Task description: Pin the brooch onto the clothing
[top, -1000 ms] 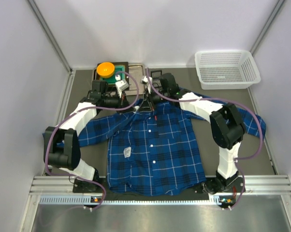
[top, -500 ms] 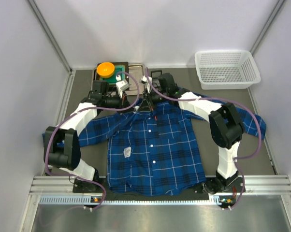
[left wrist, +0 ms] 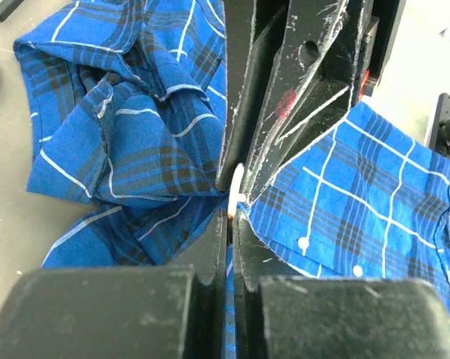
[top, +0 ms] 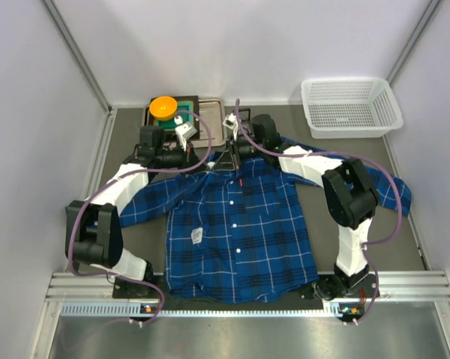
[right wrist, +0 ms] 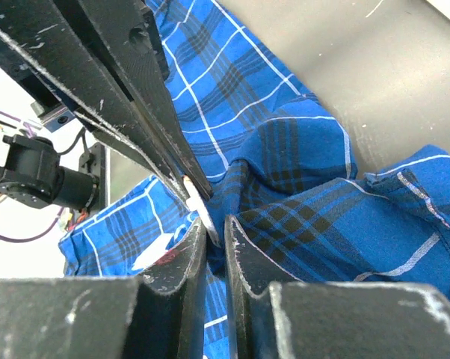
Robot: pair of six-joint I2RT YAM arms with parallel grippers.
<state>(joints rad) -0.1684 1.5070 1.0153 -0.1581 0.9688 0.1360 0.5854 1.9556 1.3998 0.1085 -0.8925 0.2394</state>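
Observation:
The clothing (top: 232, 224), a blue plaid shirt, lies spread on the table, front up. Both grippers meet at its collar. My left gripper (top: 208, 168) (left wrist: 235, 213) is shut on the brooch (left wrist: 237, 191), a thin pale disc seen edge-on at its tips. In the right wrist view the brooch (right wrist: 199, 200) slants from the left arm's fingers (right wrist: 128, 90) down between my right gripper's (right wrist: 214, 228) tips. My right gripper (top: 229, 158) is shut on a raised fold of the clothing (right wrist: 285, 217), which bunches up toward that point. The right arm's fingers (left wrist: 300, 90) come down from the top of the left wrist view.
An orange round dish (top: 164, 107) and a green block (top: 182, 120) sit on a metal tray (top: 210, 129) just behind the collar. A white mesh basket (top: 350, 106) stands at the back right. White walls close in on both sides.
Both wrists have shifted slightly apart. The two grippers stay together at the collar.

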